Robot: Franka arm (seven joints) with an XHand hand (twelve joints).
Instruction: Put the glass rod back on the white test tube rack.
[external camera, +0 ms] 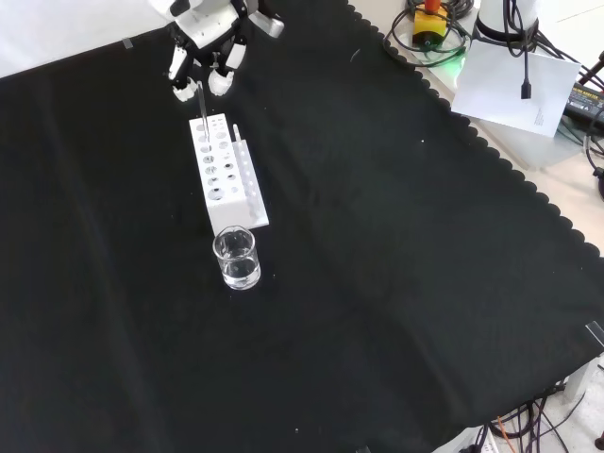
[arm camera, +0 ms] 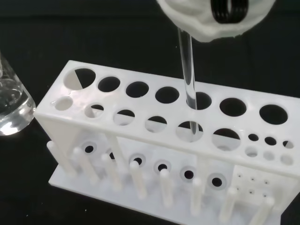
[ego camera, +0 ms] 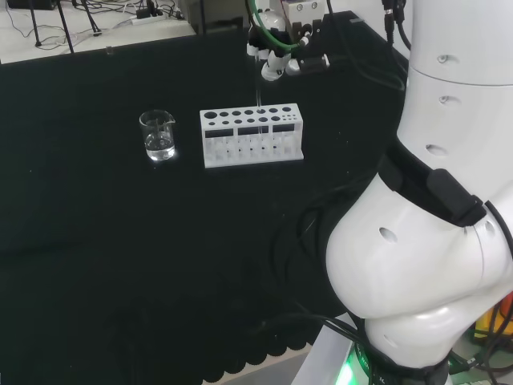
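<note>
Fingers of robot hand [external camera: 209, 42] are open at upright glass rod [arm camera: 188, 79] inside rack [arm camera: 154, 154] hole.

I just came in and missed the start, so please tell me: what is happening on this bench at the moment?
The robot hand is open at a glass rod standing upright in the white test tube rack. In the wrist view, the rod's lower end has entered one of the large holes in the rack's top plate, so the rod is partly inserted and released. A small glass beaker with some clear liquid stands on the black cloth beside the rack, untouched.
</note>
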